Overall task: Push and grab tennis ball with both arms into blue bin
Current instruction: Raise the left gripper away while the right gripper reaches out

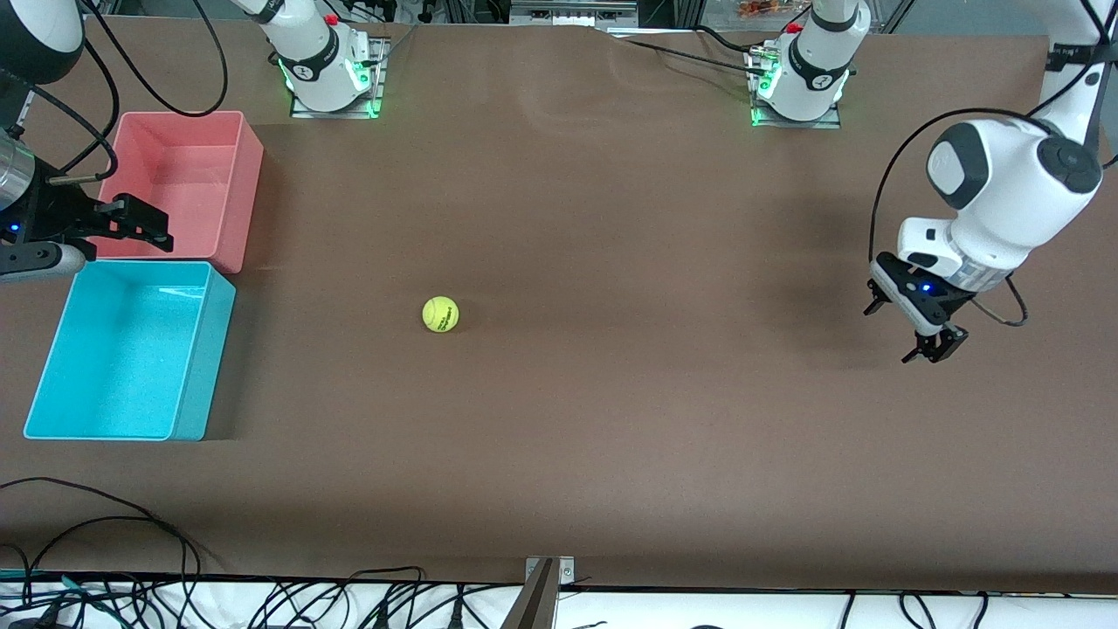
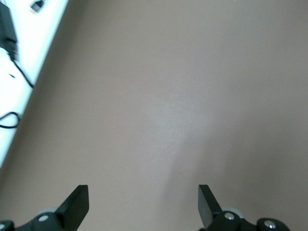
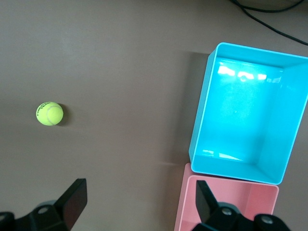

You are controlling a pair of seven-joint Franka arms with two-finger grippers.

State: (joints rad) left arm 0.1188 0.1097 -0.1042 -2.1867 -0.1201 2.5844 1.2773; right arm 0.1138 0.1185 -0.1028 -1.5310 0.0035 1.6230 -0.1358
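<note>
Your tennis ball [image 1: 440,314] is sitting on the bare brown table [image 1: 611,419], roughly midway between the two grippers and touching neither. Your left gripper [image 1: 908,330] is hanging over the table toward the left arm's end, well apart from the ball, with its jaws spread wide and holding nothing. Your right gripper [image 1: 162,229] is hovering over the pink bin [image 1: 249,188], just beside the blue bin [image 1: 205,358], its fingers [image 3: 72,204] also spread wide around nothing. The two bins are sitting touching, the blue one nearer the front camera. From the right gripper, the ball is lying well out toward the table's middle, clear of both bins.
</note>
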